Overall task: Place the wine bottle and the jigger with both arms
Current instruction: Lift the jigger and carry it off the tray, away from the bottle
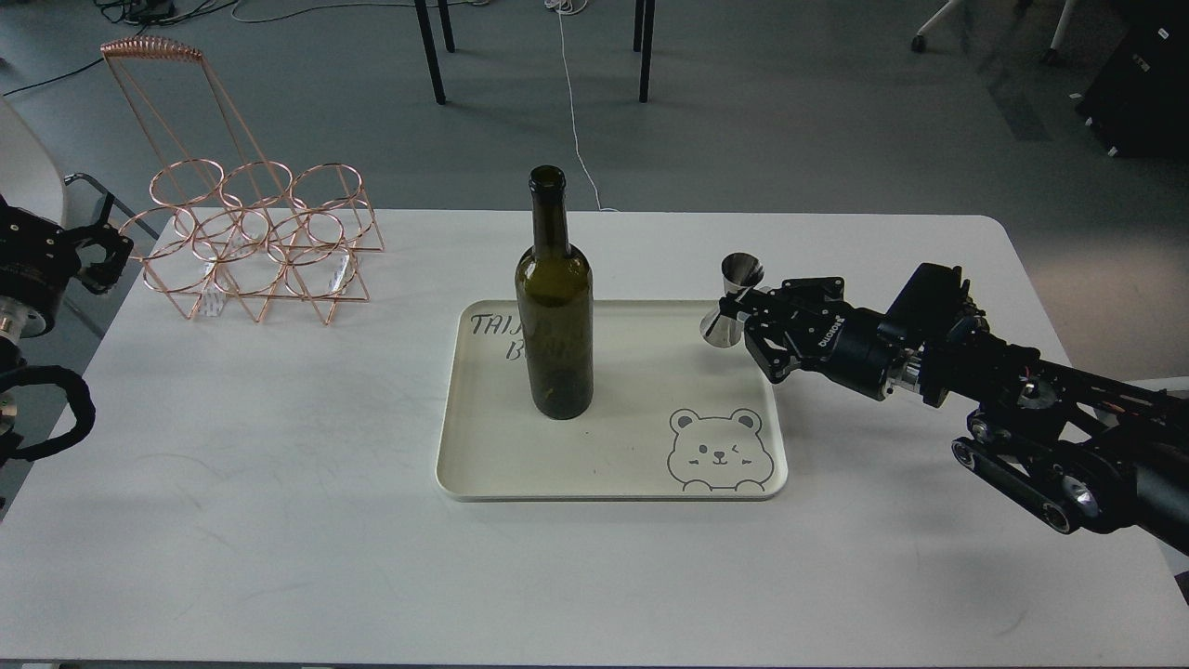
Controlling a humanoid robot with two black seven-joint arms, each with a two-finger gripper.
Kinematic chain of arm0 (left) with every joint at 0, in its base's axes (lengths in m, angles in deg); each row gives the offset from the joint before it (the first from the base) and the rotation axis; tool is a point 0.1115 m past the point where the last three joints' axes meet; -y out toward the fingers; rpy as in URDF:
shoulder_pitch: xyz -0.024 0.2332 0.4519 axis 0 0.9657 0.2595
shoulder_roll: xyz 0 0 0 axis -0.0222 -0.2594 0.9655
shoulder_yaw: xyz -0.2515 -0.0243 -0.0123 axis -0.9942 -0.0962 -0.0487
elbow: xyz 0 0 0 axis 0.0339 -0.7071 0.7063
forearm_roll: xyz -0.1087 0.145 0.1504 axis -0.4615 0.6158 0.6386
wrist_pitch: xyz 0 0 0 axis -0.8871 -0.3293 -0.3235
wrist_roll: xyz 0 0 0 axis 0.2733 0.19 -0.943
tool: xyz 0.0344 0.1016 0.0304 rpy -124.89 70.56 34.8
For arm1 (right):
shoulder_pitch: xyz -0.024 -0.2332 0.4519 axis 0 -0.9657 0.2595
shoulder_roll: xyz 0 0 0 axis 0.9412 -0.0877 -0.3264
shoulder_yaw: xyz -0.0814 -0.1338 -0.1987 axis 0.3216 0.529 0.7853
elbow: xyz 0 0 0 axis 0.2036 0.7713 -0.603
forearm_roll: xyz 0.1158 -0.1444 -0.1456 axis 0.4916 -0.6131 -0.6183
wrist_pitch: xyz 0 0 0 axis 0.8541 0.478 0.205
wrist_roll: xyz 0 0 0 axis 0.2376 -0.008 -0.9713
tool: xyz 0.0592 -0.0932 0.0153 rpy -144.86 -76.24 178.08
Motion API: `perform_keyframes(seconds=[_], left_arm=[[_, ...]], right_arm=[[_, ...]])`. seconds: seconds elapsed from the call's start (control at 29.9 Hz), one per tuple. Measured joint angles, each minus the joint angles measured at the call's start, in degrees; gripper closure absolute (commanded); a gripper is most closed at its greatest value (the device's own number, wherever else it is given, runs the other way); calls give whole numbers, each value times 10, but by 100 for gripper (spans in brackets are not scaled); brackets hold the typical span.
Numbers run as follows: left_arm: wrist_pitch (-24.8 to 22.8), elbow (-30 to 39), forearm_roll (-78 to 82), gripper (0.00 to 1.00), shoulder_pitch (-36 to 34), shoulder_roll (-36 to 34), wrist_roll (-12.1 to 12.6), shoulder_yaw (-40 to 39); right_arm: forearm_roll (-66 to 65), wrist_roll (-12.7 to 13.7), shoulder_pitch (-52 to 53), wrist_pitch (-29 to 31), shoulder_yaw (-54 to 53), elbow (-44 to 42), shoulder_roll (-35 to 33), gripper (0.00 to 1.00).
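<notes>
Black left tool (97, 255) at the tabletop's (279, 520) left edge, fingers apart, copper rack (255, 246) beside it, bottle (555, 307) upright on the cream tray (613, 465), jigger (734, 299) at the tray's far right corner, clamped in the right tool (743, 311).

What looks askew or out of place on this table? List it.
Nothing is spilled or broken. The wine bottle stands upright on the cream tray. The jigger is tilted in the air at the tray's far right corner, gripped at its waist by the right tool. The copper wire rack stands empty.
</notes>
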Motion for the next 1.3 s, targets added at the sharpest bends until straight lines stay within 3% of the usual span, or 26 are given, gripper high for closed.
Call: perform_keyframes(seconds=[0.47, 1.07, 1.3], left_arm=[[0, 5, 0, 1, -1, -6, 0, 0], [0, 8, 1, 1, -6, -10, 0, 1], [0, 8, 1, 1, -7, -10, 0, 1]], right_arm=[[162, 0, -83, -69, -34, -8, -132, 95], [191, 0, -171, -70, -28, -30, -129, 94], [193, 0, -177, -70, -29, -29, -129, 83]])
